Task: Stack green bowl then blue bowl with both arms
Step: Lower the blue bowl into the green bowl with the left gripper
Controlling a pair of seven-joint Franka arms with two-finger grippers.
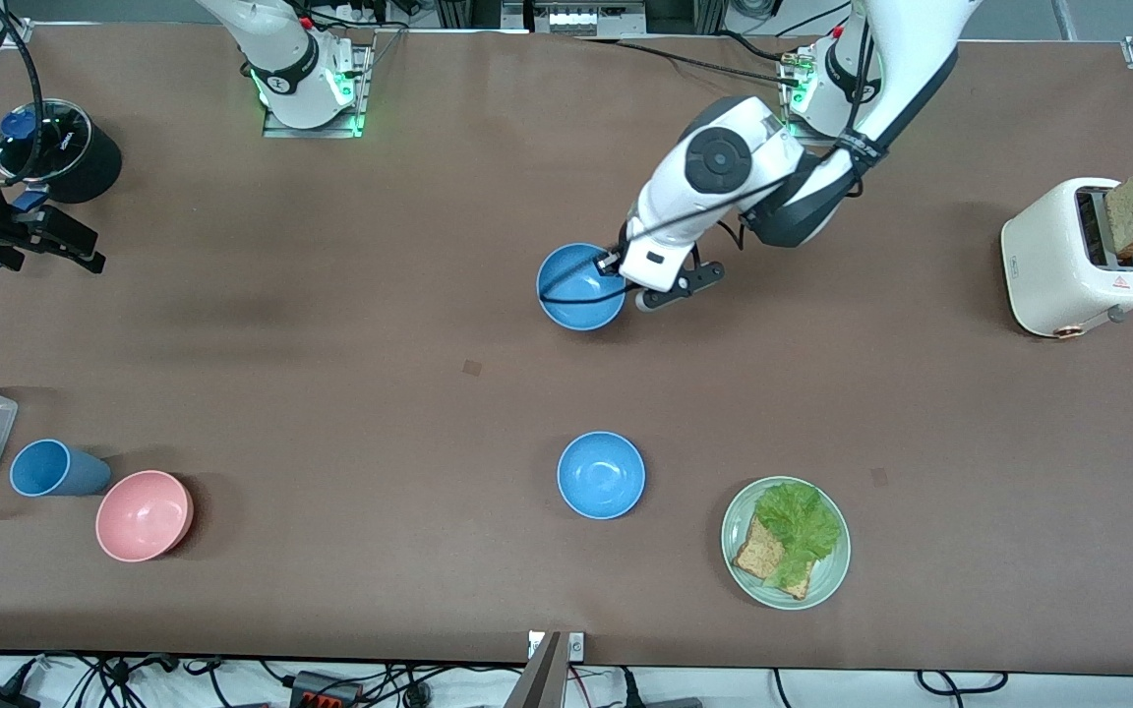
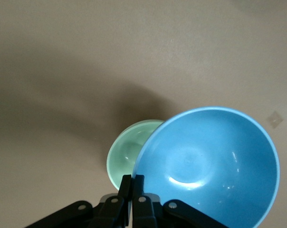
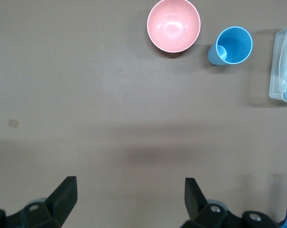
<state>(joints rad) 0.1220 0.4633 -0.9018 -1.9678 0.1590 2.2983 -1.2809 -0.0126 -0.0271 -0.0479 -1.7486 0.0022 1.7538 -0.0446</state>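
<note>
L tool (image 2: 132, 190) clamped on blue bowl (image 2: 207, 166) rim, bowl tilted, held over green bowl (image 2: 129, 154) but off-centre. R tool (image 3: 129, 199) wide open, empty, waits over desk (image 3: 86, 95).

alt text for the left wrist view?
The left hand, shut on the rim of a blue bowl, holds it tilted over a green bowl that sits on the brown table. The blue bowl hides part of the green one.
</note>
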